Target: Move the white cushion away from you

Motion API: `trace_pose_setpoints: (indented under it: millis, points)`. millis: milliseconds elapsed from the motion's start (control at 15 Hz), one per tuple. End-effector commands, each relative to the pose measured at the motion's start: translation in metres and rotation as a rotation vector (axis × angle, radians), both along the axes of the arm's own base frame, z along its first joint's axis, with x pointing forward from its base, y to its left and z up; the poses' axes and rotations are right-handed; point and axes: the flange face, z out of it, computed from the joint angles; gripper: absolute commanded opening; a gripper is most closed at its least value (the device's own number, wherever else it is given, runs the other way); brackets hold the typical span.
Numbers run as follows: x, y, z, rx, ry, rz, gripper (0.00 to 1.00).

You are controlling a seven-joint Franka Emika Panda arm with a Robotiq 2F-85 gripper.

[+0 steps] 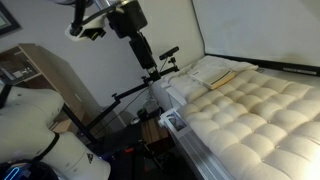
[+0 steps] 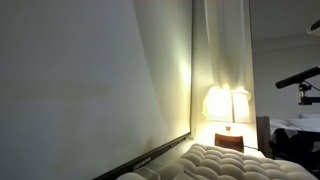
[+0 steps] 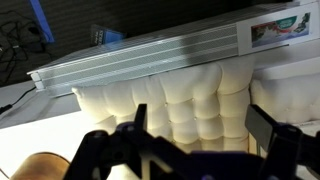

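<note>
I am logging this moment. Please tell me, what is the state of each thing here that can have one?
gripper: open, empty.
white cushion: lying flat, not gripped.
lamp: switched on.

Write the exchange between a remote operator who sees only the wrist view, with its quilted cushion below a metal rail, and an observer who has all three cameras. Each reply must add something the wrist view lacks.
Operator: My gripper is open and faces the white cushion. Does anything lie on it?
Observer: Yes. In an exterior view, a flat white piece with a tan strip lies at one end of it, near the wall.
Operator: And what is past the cushion?
Observer: A lit lamp stands beyond its end.
</note>
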Motion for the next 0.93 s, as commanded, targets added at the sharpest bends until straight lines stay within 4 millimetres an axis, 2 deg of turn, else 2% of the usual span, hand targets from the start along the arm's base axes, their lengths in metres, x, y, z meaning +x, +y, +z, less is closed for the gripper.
trace_pose_setpoints:
  millis: [0, 67, 200, 400, 467, 600, 867]
  points:
    - [0.022, -0.026, 0.016, 0.005, 0.115, -0.02, 1.0]
    - [0.01, -0.01, 0.003, 0.001, 0.055, -0.014, 1.0]
    - [0.017, -0.02, 0.01, 0.008, 0.09, -0.029, 1.0]
    - [0.021, -0.024, 0.012, 0.01, 0.096, -0.036, 1.0]
    - [0.027, -0.022, 0.015, 0.011, 0.087, -0.035, 1.0]
    - [0.047, -0.013, 0.008, 0.016, 0.066, -0.03, 1.0]
    - [0.085, 0.009, -0.02, 0.022, 0.041, -0.005, 1.0]
